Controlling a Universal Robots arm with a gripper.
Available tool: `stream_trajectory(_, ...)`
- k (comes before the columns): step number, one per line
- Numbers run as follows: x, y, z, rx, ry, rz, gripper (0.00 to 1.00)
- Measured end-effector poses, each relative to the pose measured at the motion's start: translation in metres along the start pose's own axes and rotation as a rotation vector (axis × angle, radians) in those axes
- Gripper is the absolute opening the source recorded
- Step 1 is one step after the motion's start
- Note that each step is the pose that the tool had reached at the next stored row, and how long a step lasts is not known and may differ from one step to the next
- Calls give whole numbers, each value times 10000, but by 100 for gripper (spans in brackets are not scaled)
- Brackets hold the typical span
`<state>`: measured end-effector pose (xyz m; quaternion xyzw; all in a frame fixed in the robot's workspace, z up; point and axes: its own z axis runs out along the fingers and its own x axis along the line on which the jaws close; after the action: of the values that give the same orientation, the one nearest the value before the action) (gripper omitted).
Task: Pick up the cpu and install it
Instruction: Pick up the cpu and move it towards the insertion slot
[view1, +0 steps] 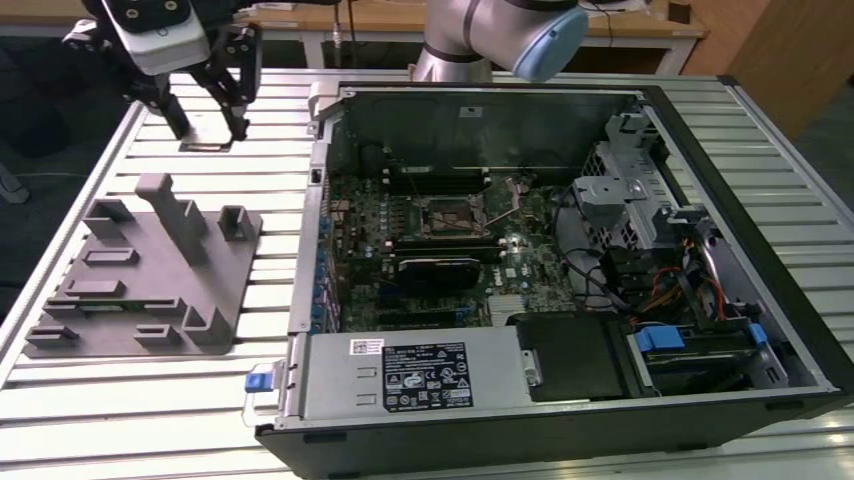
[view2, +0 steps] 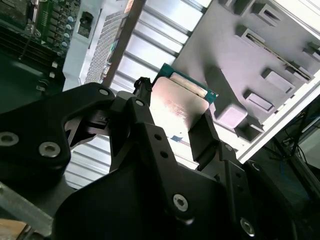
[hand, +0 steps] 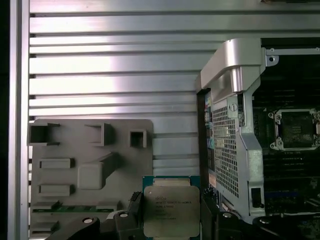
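Gripper (view2: 174, 116) is pinching the cpu (hand: 171, 211) by two opposite edges (probably to keep its metal lid and underside untouched), holding it level above the slatted table (view1: 134, 400) near the grey fixture (view1: 134, 280), well apart from the motherboard socket (view1: 447, 215).

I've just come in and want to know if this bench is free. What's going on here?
The arm's gripper is shut on the cpu and holds it in the air over the slatted table, near the grey fixture and outside the open computer case. The socket on the board inside the case has no chip in it. So the cpu is picked up but not yet installed.
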<state>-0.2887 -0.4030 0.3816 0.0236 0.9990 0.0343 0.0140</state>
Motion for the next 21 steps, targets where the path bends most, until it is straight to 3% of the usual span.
stream_trajectory(21, -510, 40, 16, 0, 1, 0, 54)
